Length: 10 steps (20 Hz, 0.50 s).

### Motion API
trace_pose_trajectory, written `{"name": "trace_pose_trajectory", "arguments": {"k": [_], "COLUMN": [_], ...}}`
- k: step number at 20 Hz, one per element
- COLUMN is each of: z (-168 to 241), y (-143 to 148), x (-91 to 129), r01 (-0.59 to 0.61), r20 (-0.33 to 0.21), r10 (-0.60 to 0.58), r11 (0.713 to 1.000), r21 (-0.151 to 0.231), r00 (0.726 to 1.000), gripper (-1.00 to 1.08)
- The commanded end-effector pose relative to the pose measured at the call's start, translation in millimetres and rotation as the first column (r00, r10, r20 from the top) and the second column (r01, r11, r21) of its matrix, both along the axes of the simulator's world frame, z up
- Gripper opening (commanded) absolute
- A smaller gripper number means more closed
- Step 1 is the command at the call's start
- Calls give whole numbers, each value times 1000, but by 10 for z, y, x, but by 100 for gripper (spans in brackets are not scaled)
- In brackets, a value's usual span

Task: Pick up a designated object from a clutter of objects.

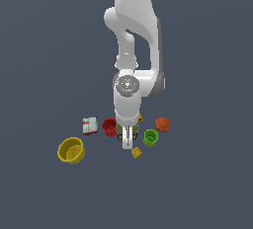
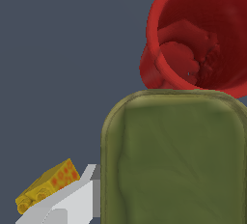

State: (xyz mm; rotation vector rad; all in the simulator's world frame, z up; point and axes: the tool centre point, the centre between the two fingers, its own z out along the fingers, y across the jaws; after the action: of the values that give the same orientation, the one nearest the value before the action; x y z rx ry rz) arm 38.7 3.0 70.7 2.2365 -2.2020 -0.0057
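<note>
The white jointed robot arm [image 1: 132, 35] is extended downward over a flat dark grey floor [image 1: 44, 50], and its white gripper [image 1: 127, 143] is lowered into the middle of the clutter. The rounded-rectangular tin can with the olive-green lid [image 2: 173, 160] is positioned directly beneath the gripper; in the exterior view it is almost wholly hidden behind the hand, and only olive edges are seen beside the fingers. In the wrist view the lid fills much of the picture, and one white finger [image 2: 72, 201] is seen just beside one long side of the can; contact cannot be confirmed, and the opposite finger is out of view, so the jaws are apart about the can but their grip cannot be told. The yellow round bowl [image 1: 71, 150] lies well apart at the exterior view's left. The red cup [image 1: 109, 127] stands just beside the can, and lumpy red contents are seen inside it. The green cup [image 1: 150, 137] stands near the gripper on the exterior view's right. The orange round object [image 1: 162, 124] lies beyond it. The red-and-white small box [image 1: 90, 125] stands beside the red cup. A yellow holed block [image 1: 136, 152] lies just in front of the gripper.
</note>
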Motion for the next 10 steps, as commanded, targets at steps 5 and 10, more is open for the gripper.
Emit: {"name": "trace_pose_trajectory", "arguments": {"k": [5,10], "z": [408,869], "y": [-260,-565], "x": [19,22], "r01": [2,4], "r20": [5,4], "r10": [-2,-4], "r11": [1000,1000], "r21": [1,0], "r00": [1000,1000], "gripper": [-100,-100]}}
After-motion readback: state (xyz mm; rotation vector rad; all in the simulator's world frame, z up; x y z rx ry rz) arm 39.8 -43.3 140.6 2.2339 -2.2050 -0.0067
